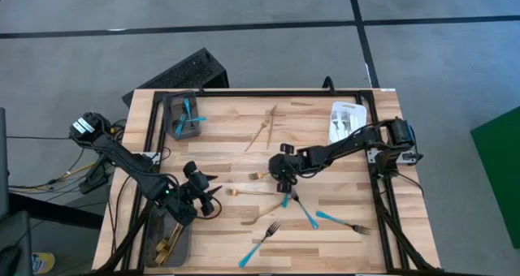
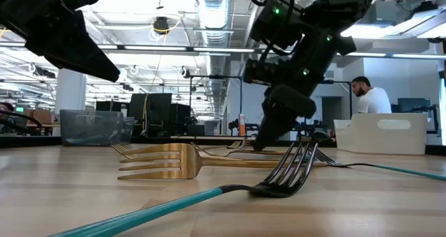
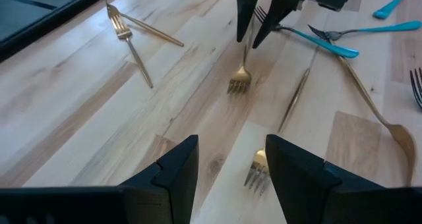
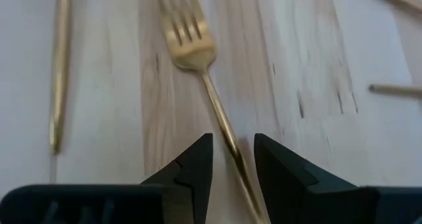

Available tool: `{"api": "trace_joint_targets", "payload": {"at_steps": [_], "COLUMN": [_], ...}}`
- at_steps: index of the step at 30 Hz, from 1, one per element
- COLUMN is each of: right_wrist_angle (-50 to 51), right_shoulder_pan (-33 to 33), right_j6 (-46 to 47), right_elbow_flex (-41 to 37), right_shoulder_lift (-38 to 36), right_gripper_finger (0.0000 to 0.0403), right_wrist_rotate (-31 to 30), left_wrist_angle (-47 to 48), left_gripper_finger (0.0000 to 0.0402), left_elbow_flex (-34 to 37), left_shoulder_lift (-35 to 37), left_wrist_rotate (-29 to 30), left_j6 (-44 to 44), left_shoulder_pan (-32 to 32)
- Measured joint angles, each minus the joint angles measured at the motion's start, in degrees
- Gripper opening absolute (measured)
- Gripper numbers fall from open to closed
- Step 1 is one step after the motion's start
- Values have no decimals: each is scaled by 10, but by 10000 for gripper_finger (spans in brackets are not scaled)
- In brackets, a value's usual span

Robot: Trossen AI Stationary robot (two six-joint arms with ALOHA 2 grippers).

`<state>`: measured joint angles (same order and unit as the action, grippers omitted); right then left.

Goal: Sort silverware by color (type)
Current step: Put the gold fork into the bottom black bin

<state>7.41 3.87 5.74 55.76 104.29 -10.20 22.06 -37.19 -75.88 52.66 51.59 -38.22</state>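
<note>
Silverware lies scattered on the wooden table. My right gripper [image 4: 233, 145] hangs open over mid-table, pointing steeply down, one finger on each side of a gold fork's handle [image 4: 224, 128], with a gap on both sides. That fork [image 1: 260, 176] lies flat, tines toward the left edge. My left gripper [image 3: 231, 165] is open at the near left, just short of another gold fork [image 3: 256, 170] lying flat. Blue-handled forks [image 1: 305, 213] lie near my right gripper, toward the near edge.
A grey tray [image 1: 172, 126] at the far left holds blue-handled pieces. A white tray [image 1: 357, 114] stands at the far right, and a grey tray [image 1: 180, 247] with gold pieces at the near left. Two gold pieces [image 1: 264, 130] lie crossed toward the far edge. A person [image 2: 369, 97] sits beyond the table.
</note>
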Motion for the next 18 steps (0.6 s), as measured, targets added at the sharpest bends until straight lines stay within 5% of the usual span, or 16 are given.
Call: {"api": "trace_joint_targets", "payload": {"at_steps": [10, 18], "right_wrist_angle": [-6, -16], "right_shoulder_pan": [-15, -18], "right_j6": [19, 73], "right_elbow_flex": [-23, -35], "right_shoulder_lift": [0, -2], "right_gripper_finger": [124, 44], "right_wrist_rotate": [4, 13], "left_wrist_angle": [3, 3], "left_gripper_finger": [164, 164], "left_elbow_flex": [0, 0], "left_shoulder_lift": [0, 0], "left_wrist_rotate": [31, 27], "left_j6": [-28, -3], "left_shoulder_pan": [5, 30]}}
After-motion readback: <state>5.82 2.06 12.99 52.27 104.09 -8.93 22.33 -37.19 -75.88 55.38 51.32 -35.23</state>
